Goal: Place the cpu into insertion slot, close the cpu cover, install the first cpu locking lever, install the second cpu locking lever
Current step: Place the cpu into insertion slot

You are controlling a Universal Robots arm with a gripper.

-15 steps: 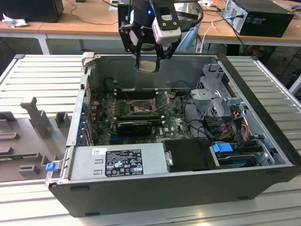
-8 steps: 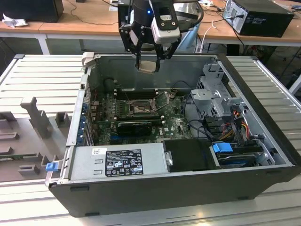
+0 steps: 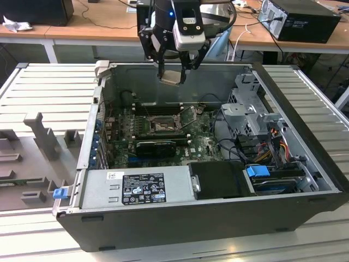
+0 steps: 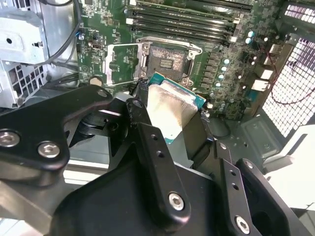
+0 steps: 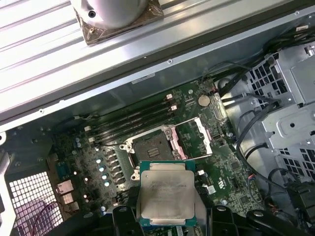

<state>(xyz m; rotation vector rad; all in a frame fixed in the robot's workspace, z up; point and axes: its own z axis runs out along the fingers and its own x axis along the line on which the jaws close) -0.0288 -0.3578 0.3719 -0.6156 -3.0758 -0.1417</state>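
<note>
Held flat, metal face up, the cpu [image 5: 166,191] is clamped in the gripper [image 3: 173,73] by the computer case's [image 3: 218,221] far wall, well above the bare insertion slot [image 5: 150,146]; the cpu cover [image 5: 193,138] is open beside it.

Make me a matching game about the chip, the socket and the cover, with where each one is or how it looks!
Things:
1. chip
2. socket
3. cover

Places and states:
A. empty, on the green board
B. flipped open beside the socket
C. gripped by the fingers, up above the board

Pairs: 1-C, 2-A, 3-B.
</note>
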